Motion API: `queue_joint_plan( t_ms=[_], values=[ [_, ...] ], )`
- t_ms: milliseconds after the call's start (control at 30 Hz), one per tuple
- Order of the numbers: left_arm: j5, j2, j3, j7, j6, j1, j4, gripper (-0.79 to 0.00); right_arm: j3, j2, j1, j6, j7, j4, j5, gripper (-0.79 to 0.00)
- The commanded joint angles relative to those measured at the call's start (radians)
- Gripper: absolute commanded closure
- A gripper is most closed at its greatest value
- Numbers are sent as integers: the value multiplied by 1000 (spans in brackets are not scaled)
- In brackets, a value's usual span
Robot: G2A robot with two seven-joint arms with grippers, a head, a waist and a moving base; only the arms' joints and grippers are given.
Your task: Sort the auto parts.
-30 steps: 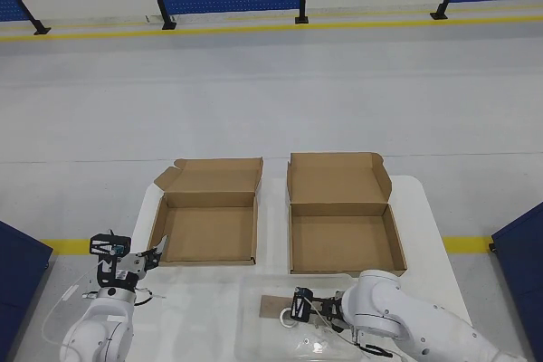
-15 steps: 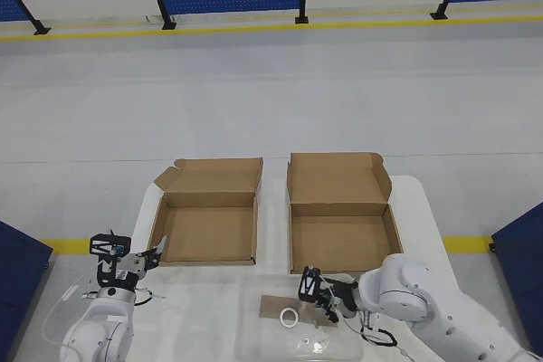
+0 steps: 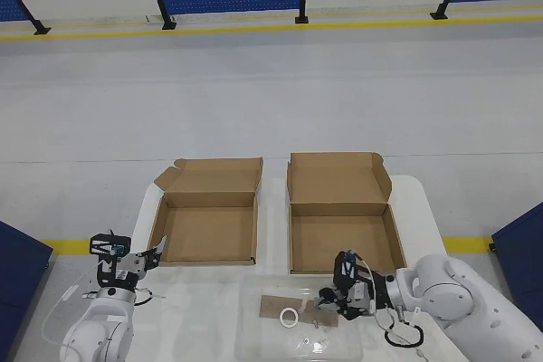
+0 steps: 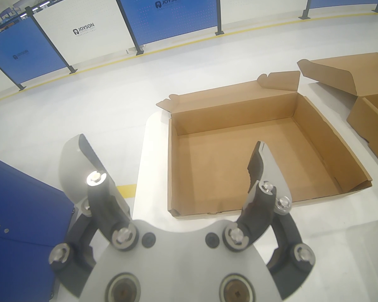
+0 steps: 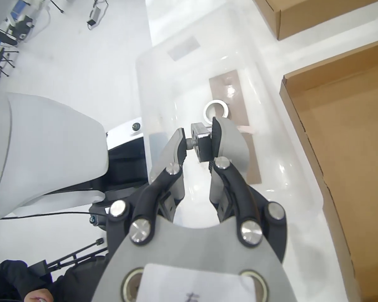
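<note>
My right gripper (image 5: 198,138) is shut on a small dark metal part with a bolt (image 5: 199,142), held above the clear plastic bin (image 5: 141,95). From above, this gripper (image 3: 330,301) hangs over the bin's right half (image 3: 253,339). A metal ring (image 5: 215,110) (image 3: 290,316) lies on a brown card (image 5: 236,86) on the bin's floor, and another small part (image 3: 317,346) lies nearer the front. My left gripper (image 4: 170,142) (image 3: 152,252) is open and holds nothing, by the front left corner of the left cardboard box (image 4: 233,111).
Two open cardboard boxes stand side by side behind the bin, the left box (image 3: 208,206) and the right box (image 3: 344,204), both bare inside. Their lids fold back away from me. A blue panel (image 3: 9,271) stands off the table's left edge.
The right arm has lifted its gripper higher over the bin with the small part in it. The ring is now uncovered. The left arm has stayed still.
</note>
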State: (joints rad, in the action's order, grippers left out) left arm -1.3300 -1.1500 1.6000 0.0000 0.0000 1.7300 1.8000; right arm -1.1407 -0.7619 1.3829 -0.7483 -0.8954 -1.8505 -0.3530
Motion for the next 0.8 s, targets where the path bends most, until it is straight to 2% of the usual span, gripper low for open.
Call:
queue_joint_plan(
  t_ms=[0, 167, 500, 567, 767],
  values=[
    [0, 0, 0, 0, 0, 0, 0, -785, -9, 2, 10, -31, 18, 11, 34, 0],
    [0, 0, 0, 0, 0, 0, 0, -785, -19, 5, 21, -99, 60, 42, 105, 0],
    [0, 0, 0, 0, 0, 0, 0, -785, -6, 2, 30, -95, 88, 37, 125, 0],
    [0, 0, 0, 0, 0, 0, 0, -785, 2, 1, 26, -115, 103, 61, 187, 0],
    [0, 0, 0, 0, 0, 0, 0, -785, 16, 13, 1, -241, 65, 163, 554, 0]
  ],
)
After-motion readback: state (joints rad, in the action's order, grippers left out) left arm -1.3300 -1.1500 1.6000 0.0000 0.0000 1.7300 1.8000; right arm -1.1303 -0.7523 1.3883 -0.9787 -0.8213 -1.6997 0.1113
